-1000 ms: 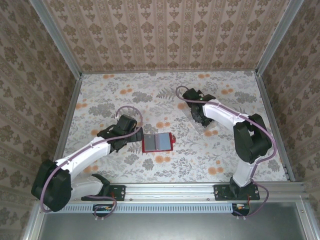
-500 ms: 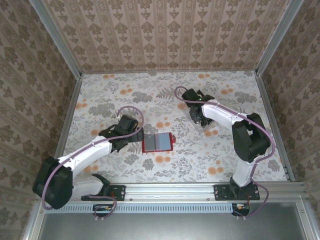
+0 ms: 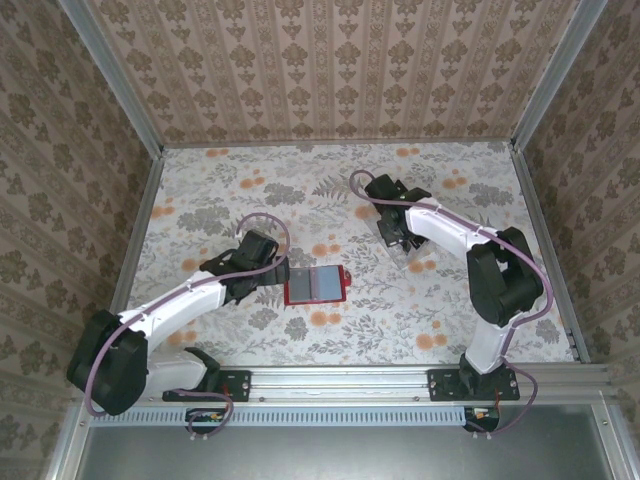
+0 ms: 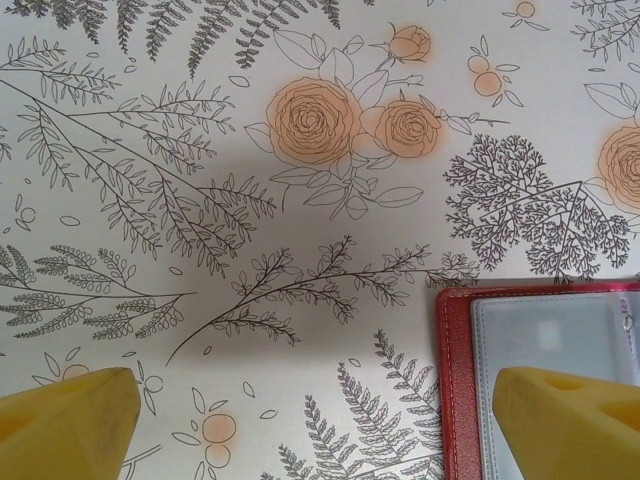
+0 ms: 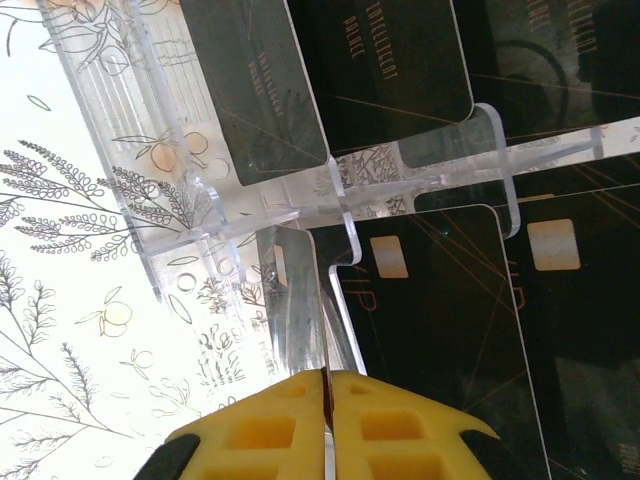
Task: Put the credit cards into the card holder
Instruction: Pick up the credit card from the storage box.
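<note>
Right wrist view: clenched in the right pincer (image 5: 327, 385), one credit card (image 5: 292, 300), standing on edge over the clear tray (image 5: 300, 190), long axis running away from the fingers, beside other credit cards (image 5: 430, 320) lying flat. Likely thin, stiff, light, slick; best pinched across an edge. Released wide at the left pincer (image 4: 320, 400), beside the open red card holder (image 4: 455, 380) flat on the counter (image 4: 300, 250).

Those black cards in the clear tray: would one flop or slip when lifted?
Probably stiff: each black card shows straight edges and no curl. Likely slippery, since the faces look glossy. Being thin and close against the clear tray, it seems awkward to pinch.
</note>
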Motion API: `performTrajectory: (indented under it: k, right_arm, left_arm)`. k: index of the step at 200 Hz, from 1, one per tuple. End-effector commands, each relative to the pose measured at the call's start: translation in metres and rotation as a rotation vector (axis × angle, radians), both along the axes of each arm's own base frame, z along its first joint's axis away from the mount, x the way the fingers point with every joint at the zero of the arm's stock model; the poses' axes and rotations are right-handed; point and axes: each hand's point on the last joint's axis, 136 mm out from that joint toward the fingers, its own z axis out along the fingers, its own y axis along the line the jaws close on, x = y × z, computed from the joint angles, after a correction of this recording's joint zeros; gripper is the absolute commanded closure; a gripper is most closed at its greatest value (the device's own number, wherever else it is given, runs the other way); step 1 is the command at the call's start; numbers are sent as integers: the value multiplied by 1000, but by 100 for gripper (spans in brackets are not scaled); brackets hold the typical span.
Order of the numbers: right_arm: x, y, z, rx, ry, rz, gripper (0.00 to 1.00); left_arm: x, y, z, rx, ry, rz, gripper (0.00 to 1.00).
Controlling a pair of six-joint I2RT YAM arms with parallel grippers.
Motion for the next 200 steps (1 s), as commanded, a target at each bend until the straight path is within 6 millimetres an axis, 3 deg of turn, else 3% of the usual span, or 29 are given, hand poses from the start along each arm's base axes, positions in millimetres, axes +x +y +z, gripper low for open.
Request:
performTrajectory:
  k: [1, 101, 131, 200]
  right_arm:
    - [-5, 7, -6, 62, 41, 11, 88]
    - [-7, 8, -18, 114, 81, 4, 100]
    - [-4, 7, -6, 124, 53, 3, 100]
    - [-2, 9, 42, 172, -55, 9, 100]
  left_arm:
    - [3, -2, 6, 3, -19, 1, 0]
    - [2, -4, 8, 17, -33, -13, 0]
    - [3, -4, 9, 20, -39, -14, 0]
    - [2, -2, 9, 38, -29, -17, 0]
